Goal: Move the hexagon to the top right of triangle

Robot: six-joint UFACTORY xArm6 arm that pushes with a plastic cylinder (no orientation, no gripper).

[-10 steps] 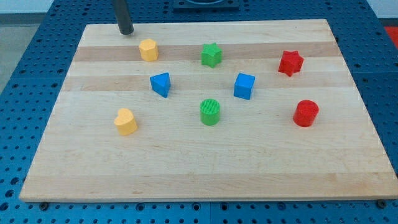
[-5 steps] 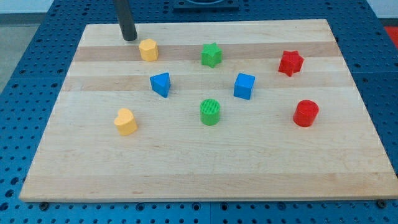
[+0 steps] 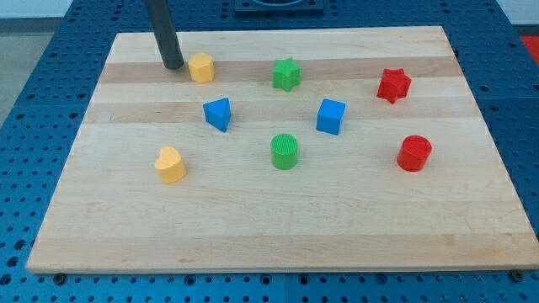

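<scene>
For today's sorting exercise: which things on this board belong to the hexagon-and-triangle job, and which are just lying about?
In the job: yellow hexagon, blue triangle, my tip just left of the hexagon.

Lying about: yellow heart, green star, green cylinder, blue cube, red star, red cylinder.

My tip [image 3: 173, 66] rests near the board's [image 3: 253, 227] top-left corner, just left of the yellow hexagon [image 3: 201, 67]. Along the top edge, the green star [image 3: 286, 74] sits mid-board and the red star [image 3: 393, 85] toward the right edge. Below: blue triangle [image 3: 217, 114] and blue cube [image 3: 331, 116] centrally; yellow heart [image 3: 170, 164] toward the left edge, green cylinder [image 3: 285, 151] central, red cylinder [image 3: 413, 153] toward the right edge.
</scene>
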